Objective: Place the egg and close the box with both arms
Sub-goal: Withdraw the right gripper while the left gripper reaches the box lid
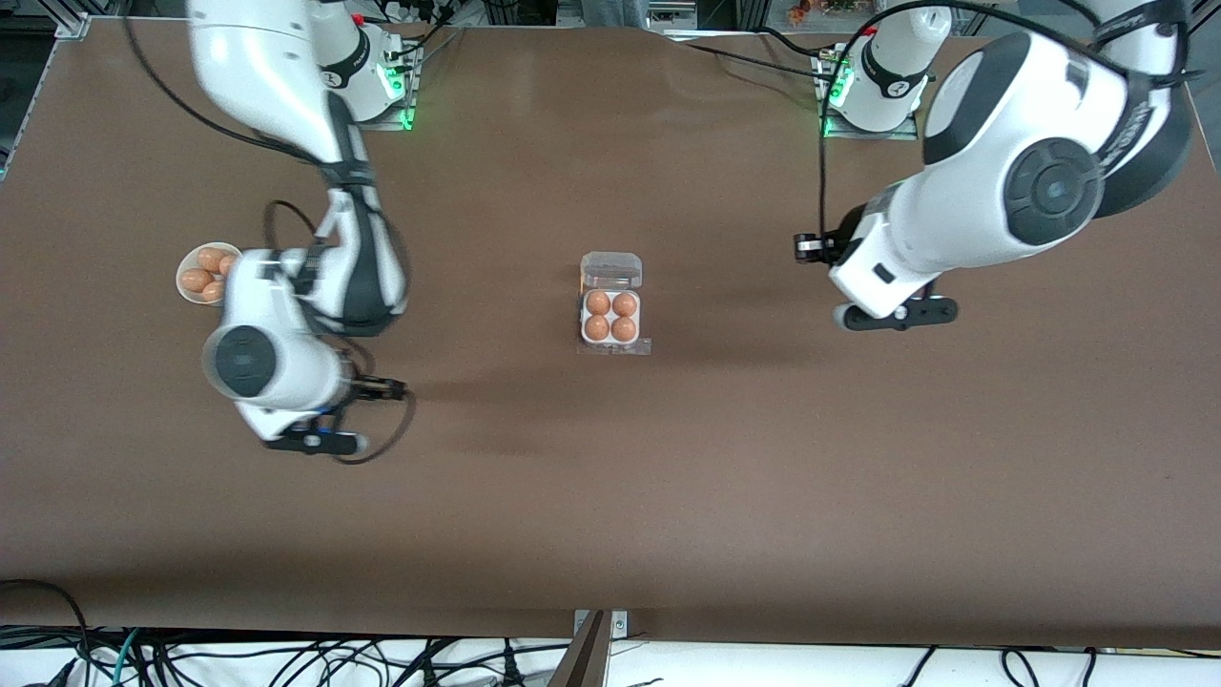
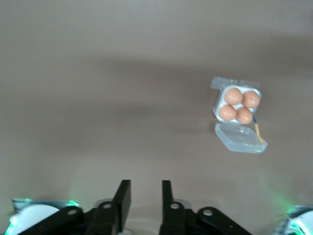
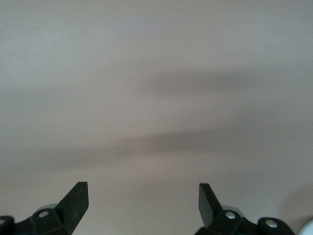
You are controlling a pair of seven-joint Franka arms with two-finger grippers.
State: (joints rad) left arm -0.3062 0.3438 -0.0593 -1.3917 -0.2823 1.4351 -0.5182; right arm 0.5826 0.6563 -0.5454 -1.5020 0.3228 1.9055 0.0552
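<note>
Brown table [image 1: 610, 496]: box [image 1: 611, 303] mid-table, lid open, four eggs [image 1: 610, 316] inside.
Left gripper [image 2: 143, 198] narrowly parted, empty; right gripper [image 3: 143, 200] wide apart, empty, beside egg bowl [image 1: 188, 291].

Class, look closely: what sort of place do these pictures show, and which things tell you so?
Probably a robotics lab: two arms bolted to a brown table, loose cables along its edge, and a staged egg box with a bowl of spare eggs.

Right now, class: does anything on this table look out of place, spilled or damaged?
Nothing stands out. The box sits square mid-table, lid open, four whole eggs in its cells. More eggs lie in the bowl toward the right arm's end. Nothing is spilled.
</note>
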